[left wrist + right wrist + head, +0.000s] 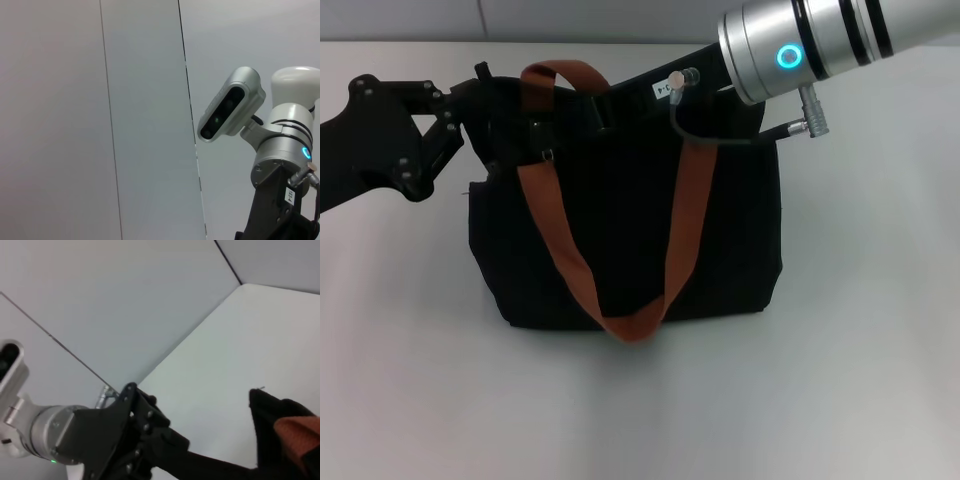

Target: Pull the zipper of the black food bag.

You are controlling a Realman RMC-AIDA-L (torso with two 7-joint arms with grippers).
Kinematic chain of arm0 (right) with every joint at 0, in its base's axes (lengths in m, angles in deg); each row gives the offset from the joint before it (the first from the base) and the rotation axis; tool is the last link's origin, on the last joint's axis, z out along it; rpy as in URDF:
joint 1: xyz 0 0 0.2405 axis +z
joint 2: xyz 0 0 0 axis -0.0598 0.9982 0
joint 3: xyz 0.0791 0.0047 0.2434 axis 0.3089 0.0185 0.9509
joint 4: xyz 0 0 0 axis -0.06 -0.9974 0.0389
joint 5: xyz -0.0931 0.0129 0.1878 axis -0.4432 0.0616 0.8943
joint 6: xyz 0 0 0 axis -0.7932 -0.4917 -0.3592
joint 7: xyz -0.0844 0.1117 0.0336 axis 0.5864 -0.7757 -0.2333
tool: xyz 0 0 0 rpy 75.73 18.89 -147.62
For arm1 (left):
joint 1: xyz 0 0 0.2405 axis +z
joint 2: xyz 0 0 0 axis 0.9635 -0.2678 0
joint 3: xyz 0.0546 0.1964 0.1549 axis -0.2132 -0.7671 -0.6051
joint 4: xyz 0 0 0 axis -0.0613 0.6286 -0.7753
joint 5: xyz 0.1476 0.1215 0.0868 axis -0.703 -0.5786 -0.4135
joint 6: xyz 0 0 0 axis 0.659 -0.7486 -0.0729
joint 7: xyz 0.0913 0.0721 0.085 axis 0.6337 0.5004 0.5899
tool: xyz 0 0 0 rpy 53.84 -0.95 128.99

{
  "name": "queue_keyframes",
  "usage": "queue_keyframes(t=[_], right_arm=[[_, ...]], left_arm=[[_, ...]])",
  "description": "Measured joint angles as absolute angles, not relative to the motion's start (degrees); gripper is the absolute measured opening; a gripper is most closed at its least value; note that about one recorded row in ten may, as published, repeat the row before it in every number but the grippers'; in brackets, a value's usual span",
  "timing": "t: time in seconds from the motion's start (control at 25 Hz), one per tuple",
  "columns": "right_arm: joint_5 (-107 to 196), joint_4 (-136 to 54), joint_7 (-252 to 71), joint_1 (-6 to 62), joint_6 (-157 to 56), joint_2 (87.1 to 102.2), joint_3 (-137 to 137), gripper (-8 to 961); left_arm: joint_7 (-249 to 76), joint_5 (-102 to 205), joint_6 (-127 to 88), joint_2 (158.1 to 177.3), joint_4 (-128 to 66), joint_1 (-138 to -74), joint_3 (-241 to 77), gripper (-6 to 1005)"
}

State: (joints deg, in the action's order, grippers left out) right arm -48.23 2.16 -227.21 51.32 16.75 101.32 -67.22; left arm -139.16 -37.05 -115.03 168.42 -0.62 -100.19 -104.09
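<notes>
The black food bag point(620, 240) stands upright in the middle of the white table, its orange-brown strap handles point(555, 240) hanging down its front. My left gripper point(480, 100) reaches in from the left and meets the bag's top left corner. From the upper right, my right gripper point(610, 100) lies along the bag's top edge, black against the black fabric. The zipper is hidden in every view. The right wrist view shows the left gripper point(150, 440) stretching toward a corner of the bag point(270, 415).
The white table point(860, 380) spreads around the bag on all sides. A grey panelled wall point(100, 120) stands behind it. The right arm's silver wrist point(790, 50) and its cable point(720, 138) hang over the bag's top right.
</notes>
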Motion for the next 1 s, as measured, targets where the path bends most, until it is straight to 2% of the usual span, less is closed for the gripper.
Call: queue_keyframes(t=[0.84,1.0], right_arm=[[-46.80,0.30,-227.07,52.38,17.06,101.14,-67.50,275],[-46.86,0.26,-226.98,52.34,17.09,101.15,-67.49,150]], left_arm=[[-139.23,-36.85,-115.04,168.31,-0.62,-99.74,-103.92,70],[-139.29,-36.85,-115.03,168.31,-0.62,-99.70,-103.92,71]])
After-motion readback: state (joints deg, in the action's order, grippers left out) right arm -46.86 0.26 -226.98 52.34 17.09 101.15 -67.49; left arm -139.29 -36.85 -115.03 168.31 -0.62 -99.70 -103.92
